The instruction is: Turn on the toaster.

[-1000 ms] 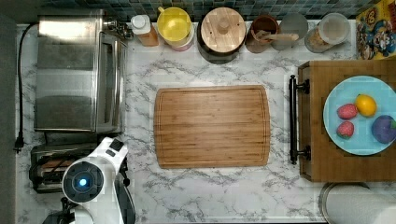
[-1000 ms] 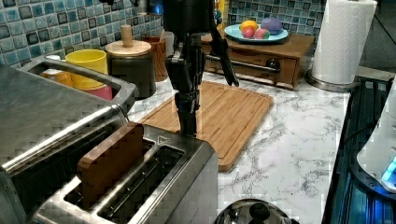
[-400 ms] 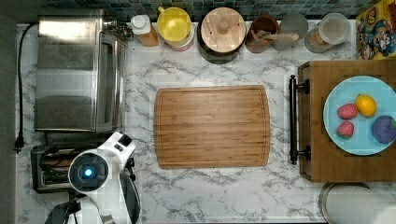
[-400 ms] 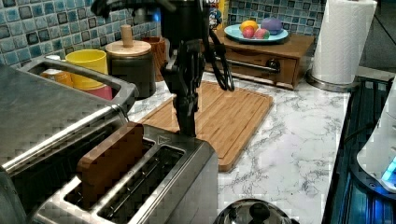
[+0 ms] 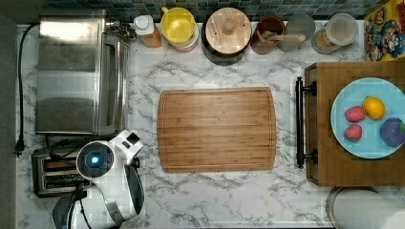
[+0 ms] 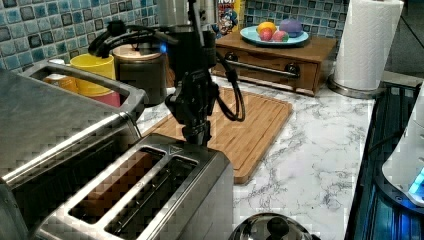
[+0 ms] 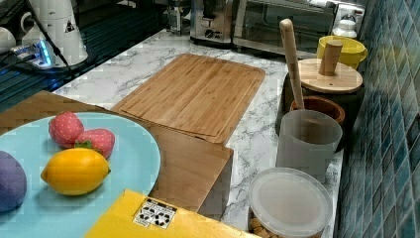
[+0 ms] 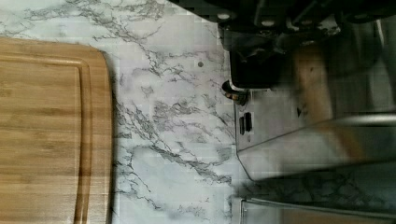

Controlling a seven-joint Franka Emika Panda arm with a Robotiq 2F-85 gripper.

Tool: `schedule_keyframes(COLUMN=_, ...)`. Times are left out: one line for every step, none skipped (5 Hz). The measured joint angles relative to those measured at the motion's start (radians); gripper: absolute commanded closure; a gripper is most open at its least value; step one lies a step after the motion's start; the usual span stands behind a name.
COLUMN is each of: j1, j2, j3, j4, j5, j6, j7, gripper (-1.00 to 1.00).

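The shiny two-slot toaster stands at the top view's lower left, in front of the big steel oven. In the left view the toaster is nearest, and a brown slice sits low inside one slot. My gripper points straight down at the toaster's far end, its tip level with the top edge, fingers together with nothing between them. The arm covers that end from above. In the wrist view the black fingers rest against the toaster's end face, beside a small knob.
A steel toaster oven stands right behind the toaster. A wooden cutting board lies mid-counter. Jars and a yellow cup line the back wall. A wooden box carries a blue plate of fruit, next to a paper towel roll.
My gripper has gone down along the toaster's far end. The brown slice that stood well above the slot now sits down inside it.
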Motion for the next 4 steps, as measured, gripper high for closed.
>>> schedule_keyframes(j1=-0.002, j2=0.066, j3=0.001, j4=0.037, j5=-0.042, j6=-0.004, j7=0.005, gripper=1.00)
schedule_keyframes(j1=0.004, j2=0.079, j3=-0.008, j4=0.057, j5=-0.051, j6=-0.026, j7=0.013, gripper=1.00)
schedule_keyframes(j1=0.006, j2=0.077, j3=-0.009, j4=0.051, j5=-0.052, j6=-0.018, j7=0.014, gripper=1.00)
schedule_keyframes(j1=0.010, j2=0.068, j3=-0.008, j4=0.039, j5=-0.054, j6=0.000, j7=0.014, gripper=1.00)
